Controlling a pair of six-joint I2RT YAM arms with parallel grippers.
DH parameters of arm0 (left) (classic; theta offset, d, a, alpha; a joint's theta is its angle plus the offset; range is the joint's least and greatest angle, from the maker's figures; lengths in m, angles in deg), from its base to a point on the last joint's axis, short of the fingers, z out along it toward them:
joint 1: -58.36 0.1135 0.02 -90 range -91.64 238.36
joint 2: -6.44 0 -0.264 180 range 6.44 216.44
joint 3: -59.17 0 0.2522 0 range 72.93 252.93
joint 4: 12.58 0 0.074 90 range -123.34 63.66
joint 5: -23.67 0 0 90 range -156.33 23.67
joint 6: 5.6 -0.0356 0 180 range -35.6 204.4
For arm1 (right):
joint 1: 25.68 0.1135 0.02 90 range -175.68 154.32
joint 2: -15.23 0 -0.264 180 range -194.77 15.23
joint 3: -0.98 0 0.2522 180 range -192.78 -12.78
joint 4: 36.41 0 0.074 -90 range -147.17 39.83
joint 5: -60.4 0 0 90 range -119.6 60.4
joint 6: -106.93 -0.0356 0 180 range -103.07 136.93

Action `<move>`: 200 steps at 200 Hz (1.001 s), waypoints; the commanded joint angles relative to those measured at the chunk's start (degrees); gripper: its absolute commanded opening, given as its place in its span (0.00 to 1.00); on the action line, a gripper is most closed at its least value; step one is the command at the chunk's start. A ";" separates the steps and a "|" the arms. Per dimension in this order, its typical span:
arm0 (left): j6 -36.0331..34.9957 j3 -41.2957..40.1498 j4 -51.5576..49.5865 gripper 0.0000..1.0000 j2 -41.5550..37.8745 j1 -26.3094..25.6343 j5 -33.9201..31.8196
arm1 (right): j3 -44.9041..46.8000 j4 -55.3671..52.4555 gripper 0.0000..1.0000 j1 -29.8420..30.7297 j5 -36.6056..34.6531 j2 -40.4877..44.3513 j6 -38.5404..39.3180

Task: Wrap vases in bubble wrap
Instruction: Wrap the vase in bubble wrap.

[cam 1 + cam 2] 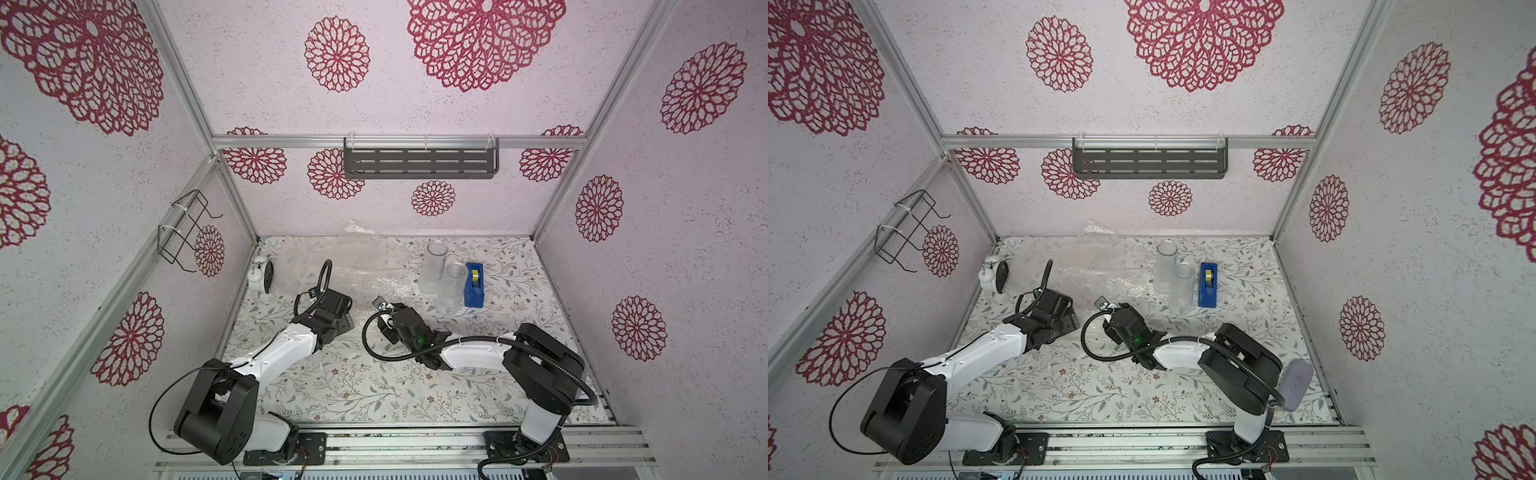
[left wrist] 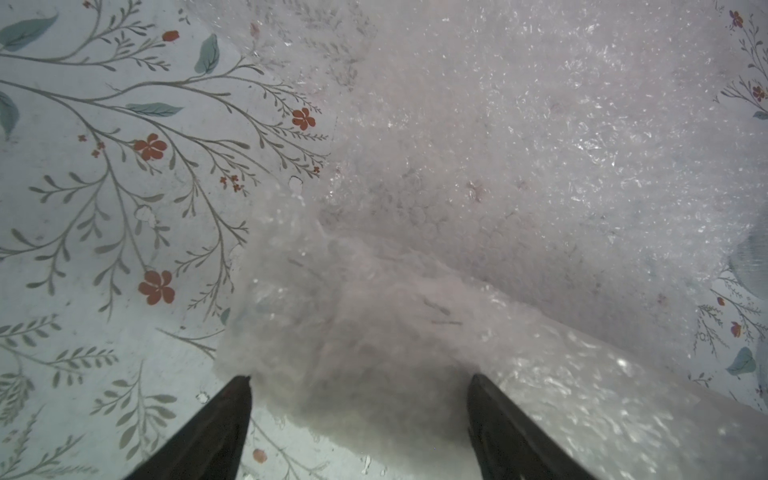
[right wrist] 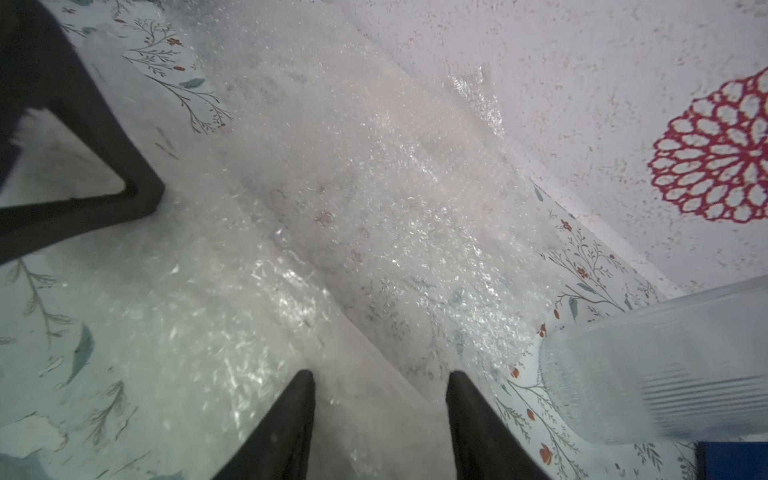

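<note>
**Bubble wrap (image 1: pixel 365 266) rolled and spread on floral table (image 1: pixel 374 386)**

At the bottom of both top views, the left arm (image 1: pixel 274 345) and the right arm (image 1: pixel 473 353) are seen mounted on a metal rail (image 1: pixel 415 446) and stretched over the flower-printed surface toward the centre of the frame. In the left wrist view, the left gripper (image 2: pixel 359 378) is shown with its fingers set wide apart at the lower edge of the frame. A rolled bundle (image 2: pixel 353 328) of bubble wrap lies between and just beyond the tips, and nothing is clamped. In the right wrist view, the right gripper (image 3: pixel 380 374) is likewise shown parted, with the crinkled roll running between its fingers; no grip on it can be made out. What the roll encloses cannot be told.

Beyond the grippers, the flat sheet is spread across the centre and upper left of the table, as far as the back wall. Right of centre, the frosted glass cylinder (image 1: pixel 432 266) and the clear ribbed glass (image 1: pixel 451 291) are stood upright, close beside one another and unwrapped. A blue tape dispenser (image 1: pixel 475 286) is placed just beside the ribbed glass. A small white alarm clock (image 1: pixel 257 272) is set at the table's left edge. On the back wall, a dark slotted shelf (image 1: pixel 419 162) is mounted.
</note>
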 commanded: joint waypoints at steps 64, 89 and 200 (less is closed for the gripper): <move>-1.40 -1.18 -0.08 0.85 0.68 0.24 2.20 | 3.75 -6.21 0.71 -3.63 23.32 12.77 21.45; -1.40 -1.41 0.02 0.85 0.42 0.30 2.18 | -1.05 -13.88 0.71 -7.14 31.15 9.51 24.51; -1.57 -2.30 0.45 0.86 -1.61 0.34 1.43 | -15.27 -31.76 0.99 -9.16 32.62 -2.96 31.68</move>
